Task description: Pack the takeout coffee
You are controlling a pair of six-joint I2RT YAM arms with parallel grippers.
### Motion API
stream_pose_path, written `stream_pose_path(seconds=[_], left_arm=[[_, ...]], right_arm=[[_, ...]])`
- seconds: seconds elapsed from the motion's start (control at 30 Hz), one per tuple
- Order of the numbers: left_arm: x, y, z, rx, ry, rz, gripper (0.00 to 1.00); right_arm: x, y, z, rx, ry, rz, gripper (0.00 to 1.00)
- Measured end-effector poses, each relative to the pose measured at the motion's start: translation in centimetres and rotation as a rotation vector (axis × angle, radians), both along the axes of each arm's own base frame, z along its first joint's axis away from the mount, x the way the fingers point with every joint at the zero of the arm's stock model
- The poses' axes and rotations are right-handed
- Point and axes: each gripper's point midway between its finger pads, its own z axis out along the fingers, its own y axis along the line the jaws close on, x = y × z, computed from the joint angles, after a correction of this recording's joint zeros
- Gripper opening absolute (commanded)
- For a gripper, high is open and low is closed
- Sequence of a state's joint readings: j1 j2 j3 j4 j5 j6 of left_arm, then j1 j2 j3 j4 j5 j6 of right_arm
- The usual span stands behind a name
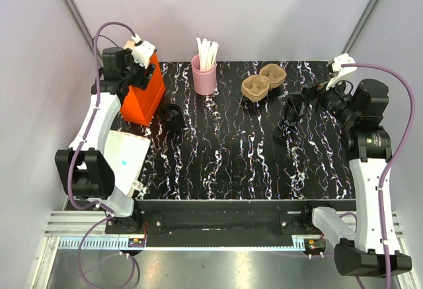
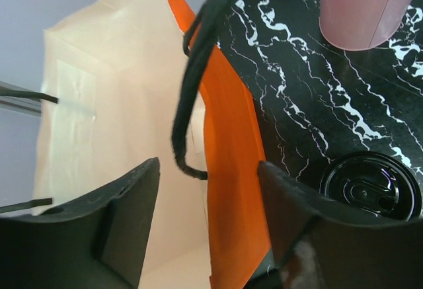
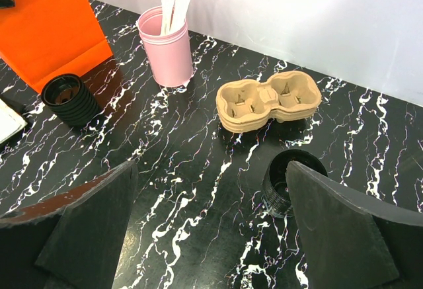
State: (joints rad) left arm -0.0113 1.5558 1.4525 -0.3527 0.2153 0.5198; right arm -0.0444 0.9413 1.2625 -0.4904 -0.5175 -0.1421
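There is a small stack of black cup lids. It stands on the marbled table just right of the upright orange paper bag, and shows in the left wrist view and the right wrist view. My left gripper hangs over the bag's open mouth. Its jaws straddle the bag's right wall, one finger inside and one outside, with a gap on each side. A black bag handle loops in front. My right gripper stands open over bare table at the right.
A squat black ringed piece sits beside my right gripper's right finger. A tan cardboard cup carrier and a pink tumbler of white sticks stand along the back edge. A white flat object lies at the near left.
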Motion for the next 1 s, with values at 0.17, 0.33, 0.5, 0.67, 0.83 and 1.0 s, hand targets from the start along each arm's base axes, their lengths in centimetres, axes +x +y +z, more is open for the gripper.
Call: stream_pose_path(seconds=[0.17, 0.33, 0.5, 0.67, 0.83, 1.0], left_arm=[[0.1, 0.1, -1.2, 0.005, 0.033, 0.000, 0.37], [0.1, 0.1, -1.1, 0.005, 0.033, 0.001, 0.19], [0.1, 0.1, -1.1, 0.002, 0.033, 0.002, 0.00], [0.1, 0.1, -1.0, 0.000, 0.031, 0.005, 0.00], [0.4, 0.2, 0.2, 0.000, 0.006, 0.011, 0.00], [0.6, 0.1, 3.1, -0.014, -0.047, 0.017, 0.00]], right_arm=[[0.1, 0.0, -0.1, 0.000, 0.004, 0.000, 1.00], [0.2, 0.0, -0.2, 0.000, 0.006, 0.000, 1.00], [0.2, 0.0, -0.2, 0.000, 0.006, 0.000, 1.00], [0.2, 0.0, -0.2, 0.000, 0.006, 0.000, 1.00], [0.2, 0.0, -0.2, 0.000, 0.006, 0.000, 1.00], [0.2, 0.0, -0.2, 0.000, 0.006, 0.000, 1.00]])
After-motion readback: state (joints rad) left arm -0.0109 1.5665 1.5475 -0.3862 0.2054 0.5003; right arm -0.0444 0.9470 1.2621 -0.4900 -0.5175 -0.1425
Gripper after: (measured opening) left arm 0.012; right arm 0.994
